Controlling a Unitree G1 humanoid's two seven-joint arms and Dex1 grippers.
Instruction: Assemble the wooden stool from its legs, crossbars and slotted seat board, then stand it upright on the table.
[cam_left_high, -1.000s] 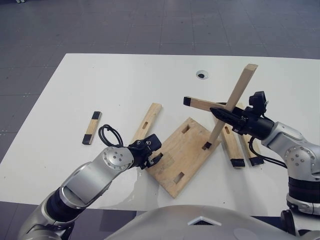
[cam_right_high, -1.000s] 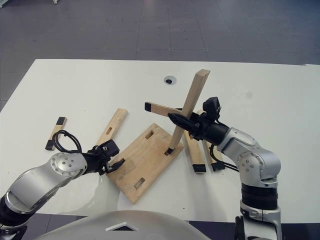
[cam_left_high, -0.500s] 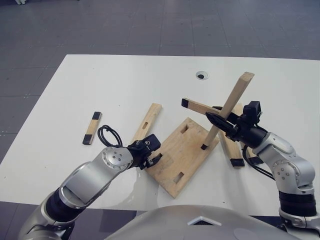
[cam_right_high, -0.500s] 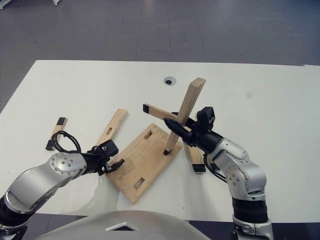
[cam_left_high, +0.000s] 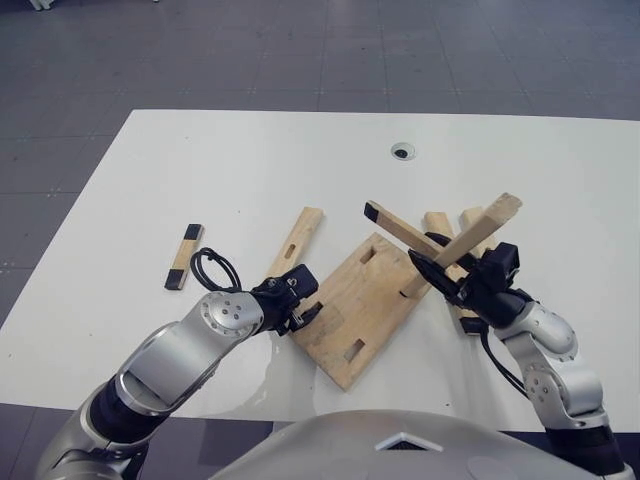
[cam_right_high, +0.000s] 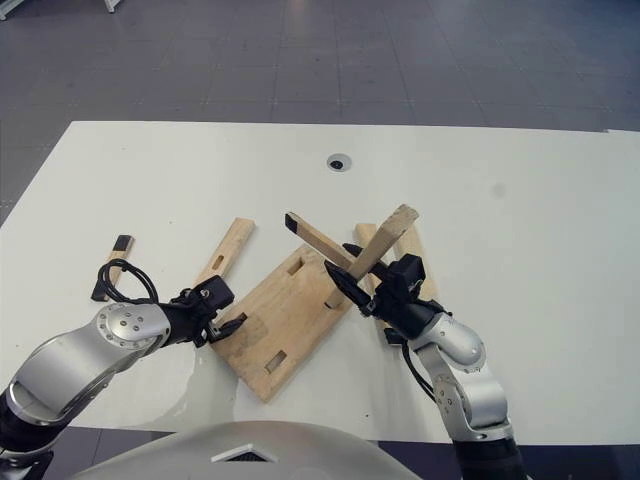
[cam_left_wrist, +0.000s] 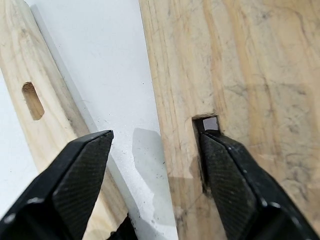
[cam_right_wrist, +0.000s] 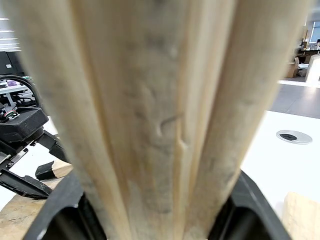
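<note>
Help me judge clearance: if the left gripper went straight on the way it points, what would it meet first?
Probably the seat board: the left gripper straddles its near edge by a slot, fingers open, though depth is unclear.

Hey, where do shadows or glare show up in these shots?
Left wrist view: a soft grey shadow lies on the white table beside the pale slotted wooden seat board. Right wrist view: bright light behind the light wooden stool leg.
</note>
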